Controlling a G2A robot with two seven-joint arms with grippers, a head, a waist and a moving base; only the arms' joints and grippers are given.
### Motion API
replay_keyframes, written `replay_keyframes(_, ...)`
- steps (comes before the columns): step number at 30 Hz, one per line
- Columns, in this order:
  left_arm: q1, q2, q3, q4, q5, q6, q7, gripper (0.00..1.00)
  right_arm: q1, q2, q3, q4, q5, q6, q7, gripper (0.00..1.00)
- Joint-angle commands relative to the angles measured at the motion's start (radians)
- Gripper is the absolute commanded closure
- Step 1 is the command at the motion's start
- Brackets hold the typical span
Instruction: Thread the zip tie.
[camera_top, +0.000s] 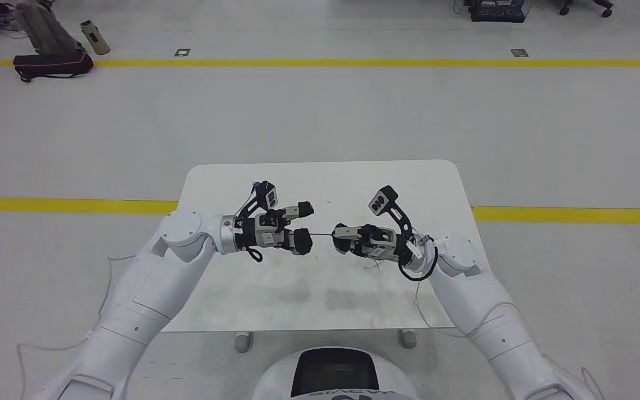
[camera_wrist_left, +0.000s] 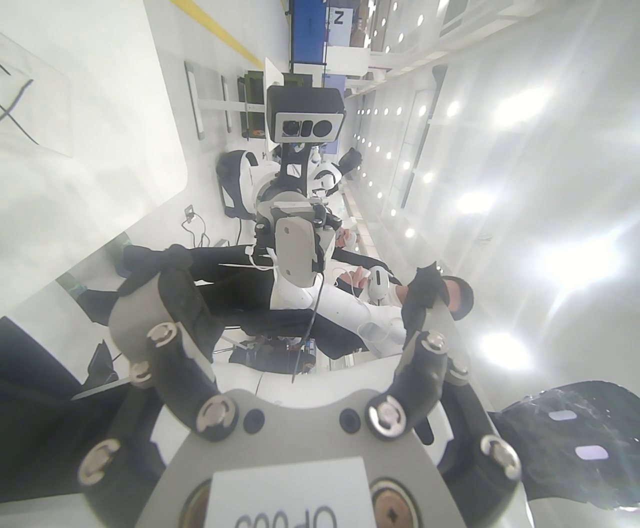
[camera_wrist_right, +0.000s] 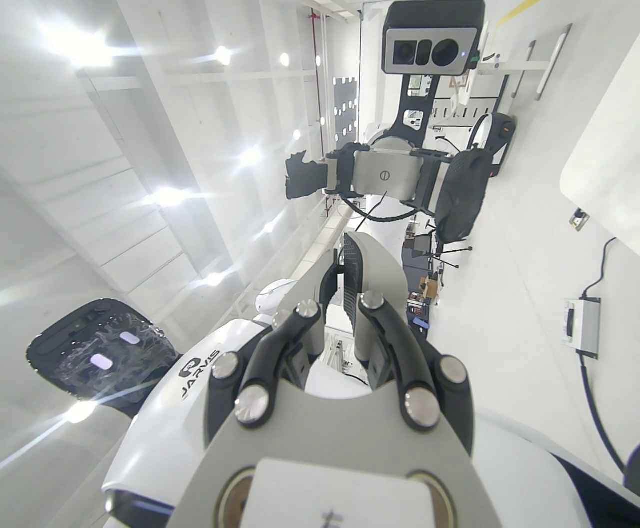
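**Zip tie (camera_top: 322, 234) held over the table (camera_top: 220, 190)**

Your left gripper (camera_top: 307, 225) stands with jaws wide, its black padded fingers spread. Just beside it, the thin dark zip tie runs above the white tabletop. Its ends are too fine to make out. Your right gripper (camera_top: 339, 234) has its ribbed fingers pinched narrow on the zip tie.

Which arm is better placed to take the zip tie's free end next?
Left, likely: the left gripper is open and faces the free end of the zip tie, while the right gripper appears shut on its other end.
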Motion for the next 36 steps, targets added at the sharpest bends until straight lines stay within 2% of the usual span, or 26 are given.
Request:
replay_keyframes(1, -0.001, 0.000, 0.001, 0.001, -0.004, 0.000, 0.000, 0.00, 0.001, 0.000, -0.001, 0.002, 0.000, 0.000, 0.000, 1.00)
replay_keyframes(7, -0.005, 0.002, 0.007, 0.002, -0.013, 0.002, 0.000, 0.00, 0.007, 0.001, -0.008, 0.012, -0.006, -0.001, -0.007, 1.00)
replay_keyframes(9, -0.006, 0.002, 0.009, 0.003, -0.015, 0.002, 0.000, 0.22, 0.009, 0.000, -0.010, 0.016, -0.006, -0.001, -0.010, 1.00)
replay_keyframes(10, -0.006, 0.003, 0.010, 0.004, -0.015, 0.002, 0.002, 0.30, 0.010, 0.000, -0.012, 0.019, -0.007, -0.001, -0.011, 1.00)
replay_keyframes(11, -0.007, 0.003, 0.011, 0.005, -0.016, 0.003, 0.004, 0.34, 0.011, 0.000, -0.014, 0.021, -0.008, -0.001, -0.013, 1.00)
replay_keyframes(12, -0.007, 0.003, 0.012, 0.005, -0.017, 0.003, 0.005, 0.49, 0.013, 0.000, -0.015, 0.023, -0.010, -0.002, -0.015, 1.00)
replay_keyframes(15, -0.010, 0.003, 0.018, 0.006, -0.020, 0.003, 0.008, 0.56, 0.016, -0.001, -0.021, 0.029, -0.014, -0.002, -0.020, 1.00)
replay_keyframes(18, -0.014, 0.003, 0.023, 0.009, -0.022, 0.002, 0.010, 0.60, 0.020, 0.000, -0.027, 0.036, -0.031, -0.003, -0.029, 1.00)
replay_keyframes(20, -0.016, 0.003, 0.026, 0.013, -0.022, 0.004, 0.016, 0.58, 0.022, 0.000, -0.030, 0.039, -0.049, -0.009, -0.041, 1.00)
replay_keyframes(24, -0.021, 0.003, 0.032, 0.020, -0.023, 0.006, 0.021, 0.64, 0.024, 0.000, -0.035, 0.044, -0.065, -0.016, -0.058, 1.00)
replay_keyframes(29, -0.026, 0.003, 0.036, 0.026, -0.026, 0.002, 0.022, 0.65, 0.026, 0.000, -0.036, 0.047, -0.069, -0.030, -0.072, 1.00)
replay_keyframes(36, -0.037, 0.004, 0.045, 0.037, -0.027, -0.001, 0.019, 0.74, 0.034, -0.002, -0.041, 0.058, -0.063, -0.043, -0.085, 1.00)
